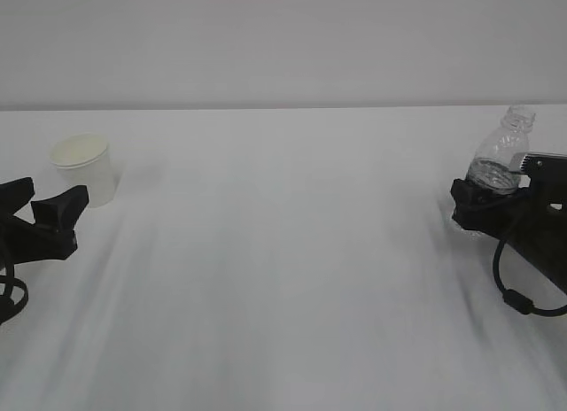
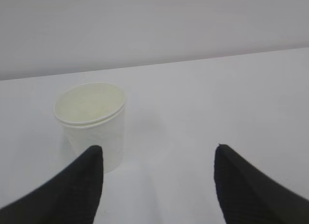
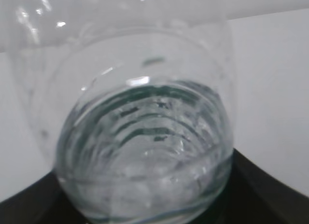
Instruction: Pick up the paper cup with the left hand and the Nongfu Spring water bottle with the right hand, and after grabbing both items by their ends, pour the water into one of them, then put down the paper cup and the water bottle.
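Cup (image 1: pixel 85 167) stands upright on the white table (image 1: pixel 283 278), far left, empty as far as the left wrist view shows, rim up. Left hand (image 1: pixel 55 209) is raised just in front of it & slightly to its left; jaws wide, nothing between them. In the left wrist view the cup (image 2: pixel 91 122) is ahead of the left finger (image 2: pixel 72 190), not between the fingers; can't tell if that tip touches the cup wall. Other finger (image 2: pixel 251 185) is well off to the cup's right, over bare table.

Bottle (image 1: pixel 501 154) is at far right, no cap, neck tilted a bit to the right. Right hand (image 1: pixel 485 198) is around its lower part; jaws spread to bottle width but not yet holding it. Water (image 1: pixel 493 174) sits low in the bottle, just above the jaws. Right wrist view is filled w/ the bottle (image 3: pixel 145 137) up close, ribs & water (image 3: pixel 145 185) visible, black gripper (image 3: pixel 145 219) under it. The bottle base rests on the table.

Cup & bottle are well apart, opposite sides of the table.
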Controlling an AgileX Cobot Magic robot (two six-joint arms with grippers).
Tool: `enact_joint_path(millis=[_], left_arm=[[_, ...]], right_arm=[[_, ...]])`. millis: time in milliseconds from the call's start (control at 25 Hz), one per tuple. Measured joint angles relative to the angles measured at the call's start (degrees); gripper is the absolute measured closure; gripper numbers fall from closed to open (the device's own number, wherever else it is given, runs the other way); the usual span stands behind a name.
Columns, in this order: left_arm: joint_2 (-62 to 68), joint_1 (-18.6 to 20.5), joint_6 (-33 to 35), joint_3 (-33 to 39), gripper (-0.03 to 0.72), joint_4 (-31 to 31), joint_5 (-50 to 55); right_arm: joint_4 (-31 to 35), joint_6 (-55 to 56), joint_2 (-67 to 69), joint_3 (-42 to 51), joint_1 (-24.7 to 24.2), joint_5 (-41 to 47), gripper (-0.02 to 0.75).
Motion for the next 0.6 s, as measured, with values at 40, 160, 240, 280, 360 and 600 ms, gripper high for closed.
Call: enact_joint_path(millis=[40,160,240,280,360,600], left_arm=[[0.0,0.0,0.0,0.0,0.174,0.0,0.0],[0.0,0.0,0.0,0.0,0.174,0.0,0.0],[0.0,0.0,0.0,0.0,0.174,0.0,0.0],[0.0,0.0,0.0,0.0,0.174,0.0,0.0],[0.0,0.0,0.0,0.0,0.174,0.0,0.0],[0.0,0.0,0.0,0.0,0.174,0.0,0.0]], right_arm=[[0.0,-0.1,0.0,0.0,0.0,0.0,0.204],[-0.1,-0.2,0.0,0.0,0.0,0.0,0.215],[-0.1,-0.3,0.0,0.0,0.0,0.0,0.222],[-0.1,-0.3,0.0,0.0,0.0,0.0,0.226],[-0.1,-0.3,0.0,0.0,0.0,0.0,0.230],[-0.1,-0.3,0.0,0.0,0.0,0.0,0.237]])
